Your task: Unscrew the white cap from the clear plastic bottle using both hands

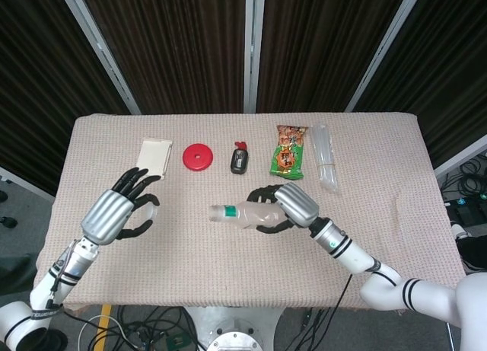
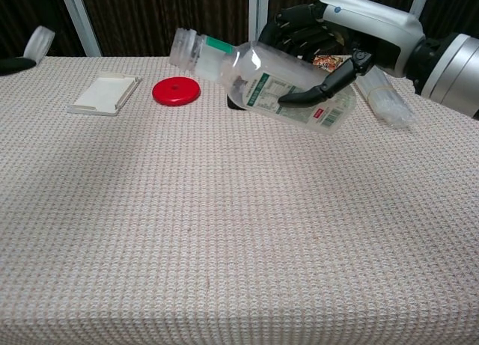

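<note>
My right hand (image 1: 295, 205) grips the clear plastic bottle (image 1: 245, 213) around its body and holds it tilted above the table, neck pointing left. The bottle's neck (image 2: 184, 47) is bare, with a green band just behind it. The white cap (image 2: 37, 42) is off the bottle, well to its left, pinched at the fingertips of my left hand (image 1: 112, 216). In the chest view only a dark fingertip (image 2: 12, 63) of that hand shows at the left edge. My right hand (image 2: 352, 27) wraps the bottle (image 2: 284, 87) from above and behind.
Along the far side of the table lie a white flat box (image 1: 154, 157), a red disc (image 1: 198, 156), a small black object (image 1: 239, 159), a green snack packet (image 1: 288, 151) and a clear plastic bag (image 1: 325, 157). A textured beige cloth (image 2: 224, 233) covers the table.
</note>
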You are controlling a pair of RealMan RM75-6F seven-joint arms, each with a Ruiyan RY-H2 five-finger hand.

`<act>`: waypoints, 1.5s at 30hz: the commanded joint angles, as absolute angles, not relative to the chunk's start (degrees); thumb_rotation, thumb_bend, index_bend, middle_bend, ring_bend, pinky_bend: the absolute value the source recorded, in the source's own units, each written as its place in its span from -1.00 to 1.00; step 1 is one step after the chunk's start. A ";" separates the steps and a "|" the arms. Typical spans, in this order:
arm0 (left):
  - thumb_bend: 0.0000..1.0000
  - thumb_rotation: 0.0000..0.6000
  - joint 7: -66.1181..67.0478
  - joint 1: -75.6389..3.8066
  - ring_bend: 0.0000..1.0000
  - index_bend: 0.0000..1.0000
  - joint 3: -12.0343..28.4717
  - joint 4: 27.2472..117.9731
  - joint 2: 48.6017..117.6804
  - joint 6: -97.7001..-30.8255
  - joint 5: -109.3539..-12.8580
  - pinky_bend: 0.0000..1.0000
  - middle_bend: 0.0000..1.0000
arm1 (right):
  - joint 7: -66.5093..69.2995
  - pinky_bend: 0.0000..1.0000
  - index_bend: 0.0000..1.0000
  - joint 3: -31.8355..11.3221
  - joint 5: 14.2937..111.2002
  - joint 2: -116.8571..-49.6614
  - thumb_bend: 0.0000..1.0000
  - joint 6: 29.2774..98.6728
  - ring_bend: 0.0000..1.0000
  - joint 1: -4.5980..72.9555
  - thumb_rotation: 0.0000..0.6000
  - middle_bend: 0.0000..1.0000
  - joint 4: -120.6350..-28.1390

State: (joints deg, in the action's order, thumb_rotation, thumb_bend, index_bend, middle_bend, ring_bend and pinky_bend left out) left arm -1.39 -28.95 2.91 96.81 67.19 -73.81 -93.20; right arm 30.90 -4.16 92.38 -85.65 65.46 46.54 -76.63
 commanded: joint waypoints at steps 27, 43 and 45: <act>-0.88 1.00 3.76 -26.87 -0.99 -0.80 5.55 95.01 70.24 -66.05 -77.05 -0.93 -0.83 | -0.56 -0.80 -0.94 -3.79 76.90 -86.79 -0.75 47.24 -0.92 46.19 1.00 -0.69 -79.40; -0.96 1.00 -5.62 -12.57 -0.99 -0.73 3.66 85.77 66.69 -85.73 -80.19 -0.97 -0.83 | 2.02 -0.89 -1.00 -0.95 81.86 -69.90 -0.80 79.18 -1.00 24.93 1.00 -0.78 -90.56; -0.96 1.00 -6.56 -10.71 -0.99 -0.73 2.80 85.52 66.07 -86.92 -80.32 -0.97 -0.83 | 2.86 -0.85 -1.00 -0.19 82.36 -67.62 -0.80 84.24 -0.99 20.92 1.00 -0.73 -91.63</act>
